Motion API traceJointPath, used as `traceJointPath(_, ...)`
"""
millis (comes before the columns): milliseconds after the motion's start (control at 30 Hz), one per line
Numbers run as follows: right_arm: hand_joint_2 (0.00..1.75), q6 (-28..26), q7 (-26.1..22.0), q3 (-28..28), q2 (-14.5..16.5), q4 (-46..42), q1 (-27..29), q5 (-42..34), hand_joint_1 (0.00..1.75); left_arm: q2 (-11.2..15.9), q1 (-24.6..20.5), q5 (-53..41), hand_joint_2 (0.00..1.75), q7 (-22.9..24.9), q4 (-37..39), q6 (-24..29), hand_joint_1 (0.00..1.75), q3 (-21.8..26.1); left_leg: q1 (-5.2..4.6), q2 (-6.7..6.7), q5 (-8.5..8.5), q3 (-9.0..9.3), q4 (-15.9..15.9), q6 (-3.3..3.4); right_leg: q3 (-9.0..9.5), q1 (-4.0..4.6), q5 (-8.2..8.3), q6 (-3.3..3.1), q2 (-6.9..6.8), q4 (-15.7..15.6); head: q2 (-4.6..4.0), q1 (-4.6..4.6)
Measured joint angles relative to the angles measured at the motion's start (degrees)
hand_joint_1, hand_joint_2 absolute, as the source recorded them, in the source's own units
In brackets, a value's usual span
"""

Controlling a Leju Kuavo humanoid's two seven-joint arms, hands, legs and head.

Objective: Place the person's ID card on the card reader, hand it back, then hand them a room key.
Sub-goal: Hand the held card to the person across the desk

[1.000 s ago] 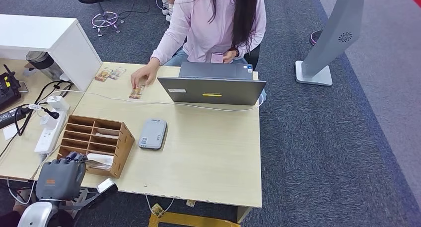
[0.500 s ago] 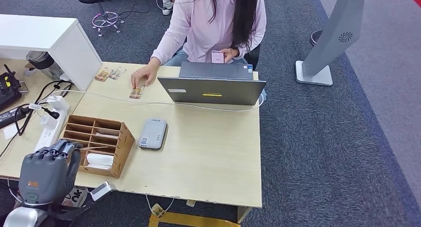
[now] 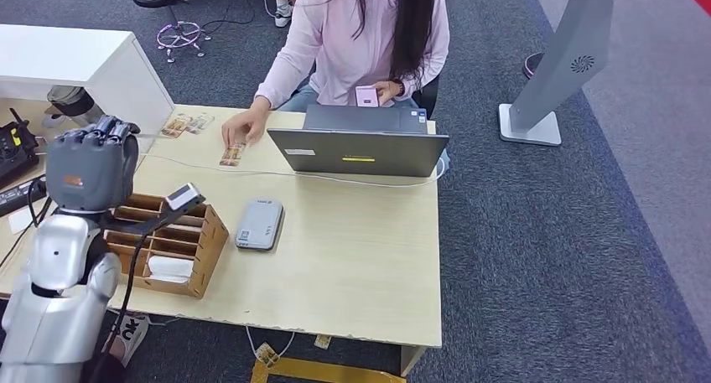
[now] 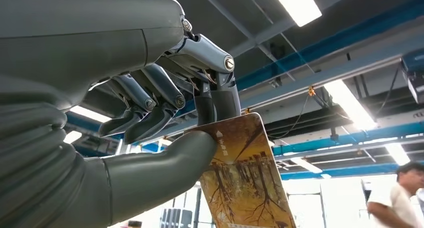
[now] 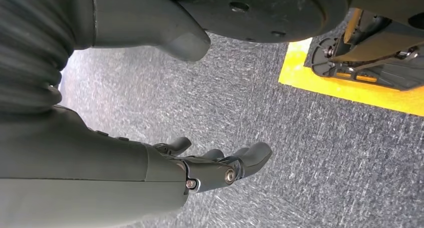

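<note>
My left hand [image 3: 90,163] is raised above the table's left side, over the wooden slotted box [image 3: 172,242]. In the left wrist view its thumb and fingers [image 4: 215,96] pinch a golden card [image 4: 245,183] printed with trees. The grey card reader [image 3: 258,224] lies flat on the table to the right of the box. The person [image 3: 360,39] sits behind the laptop [image 3: 359,148], one hand resting on a similar card [image 3: 231,154] on the table, the other holding a pink phone [image 3: 366,95]. My right hand [image 5: 215,168] hangs over the carpet with its fingers apart, holding nothing.
Two more cards [image 3: 186,124] lie near the table's far left corner. A white cable [image 3: 251,173] runs across the table in front of the laptop. A power strip and cables [image 3: 25,194] crowd the left side, beside a white cabinet [image 3: 75,64].
My left arm has risen from below the table's near edge to well above the wooden box. The person's hand stays on the card by the laptop.
</note>
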Motion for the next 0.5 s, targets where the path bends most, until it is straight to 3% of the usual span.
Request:
traceJointPath(300, 1.75, 0.81, 1.47, 2.47, -0.60, 0.02, -0.49, 0.70, 0.00, 0.26, -21.24, -4.96, 1.75, 2.85, 25.51, 0.54, 1.75, -8.96, -0.02, 0.09, 0.03, -0.07, 0.02, 0.02, -0.07, 0.00, 0.08, 0.02, 0.11, 0.00, 0.00, 0.00)
traceJointPath(500, 1.75, 0.81, 1.73, 3.47, -0.85, 0.02, -0.55, 0.77, 0.00, 0.28, -29.09, -4.97, 1.75, 4.80, 36.16, 0.70, 1.75, -14.79, -0.03, 0.16, 0.02, -0.10, 0.01, 0.02, -0.10, 0.00, 0.08, 0.02, 0.18, 0.00, 0.00, -0.01)
